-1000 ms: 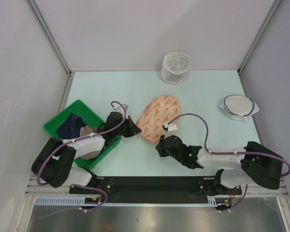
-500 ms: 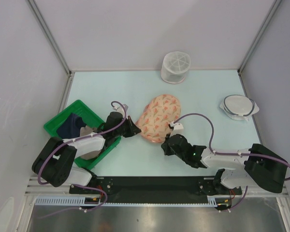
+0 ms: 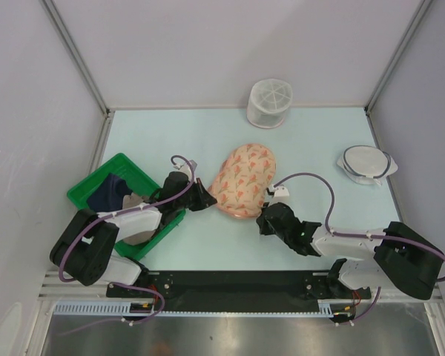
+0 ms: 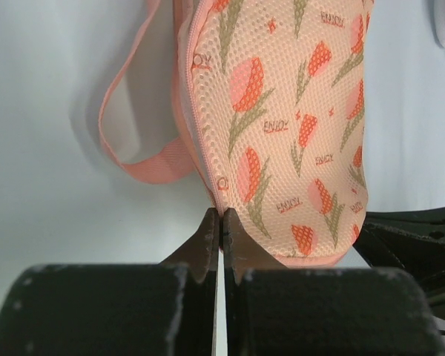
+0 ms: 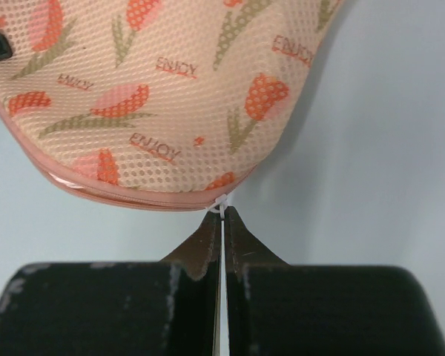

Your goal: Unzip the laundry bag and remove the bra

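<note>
Two arms: both reach low over the table (image 3: 319, 148) and point at the bag (image 3: 243, 180) from opposite sides.
Left gripper (image 3: 207, 199): fingers pressed together on the bag's zip seam at its left edge.
Right gripper (image 3: 262, 216): tips closed on a small white pull (image 5: 222, 203) at the near rim.
Wrist views only: a pink strap loop (image 4: 156, 165) beside the bag, the pull, and the "ENJOY" lettering.
Bag: mid-table, lying flat and rounded, in peach mesh with a tulip print and pink edging.
</note>
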{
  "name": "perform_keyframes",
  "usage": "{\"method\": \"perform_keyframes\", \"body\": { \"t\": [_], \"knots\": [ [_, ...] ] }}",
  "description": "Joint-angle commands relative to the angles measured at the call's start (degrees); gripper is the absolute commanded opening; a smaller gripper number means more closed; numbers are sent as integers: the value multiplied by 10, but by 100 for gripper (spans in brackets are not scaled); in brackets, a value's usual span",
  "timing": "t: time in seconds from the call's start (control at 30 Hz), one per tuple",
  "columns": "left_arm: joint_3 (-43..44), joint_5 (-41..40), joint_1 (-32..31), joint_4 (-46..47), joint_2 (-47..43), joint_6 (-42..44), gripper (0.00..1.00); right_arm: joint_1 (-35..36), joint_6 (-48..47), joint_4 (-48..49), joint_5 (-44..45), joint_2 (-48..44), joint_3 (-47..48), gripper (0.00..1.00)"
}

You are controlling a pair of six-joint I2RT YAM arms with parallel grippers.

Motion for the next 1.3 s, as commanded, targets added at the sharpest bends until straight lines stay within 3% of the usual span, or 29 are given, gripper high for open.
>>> {"method": "perform_keyframes", "body": {
  "t": [0.0, 0.9, 1.27],
  "knots": [
    [-2, -15, 12, 13, -5, 21, 0, -27, -29, 8, 33, -1, -11, 0],
    [-26, -18, 12, -4, -37, 28, 0, -146, -89, 102, -29, 79, -26, 0],
    [-22, -6, -23, -21, -59, 40, 0, -173, -95, 41, -24, 36, 2, 0]
  ]
}}
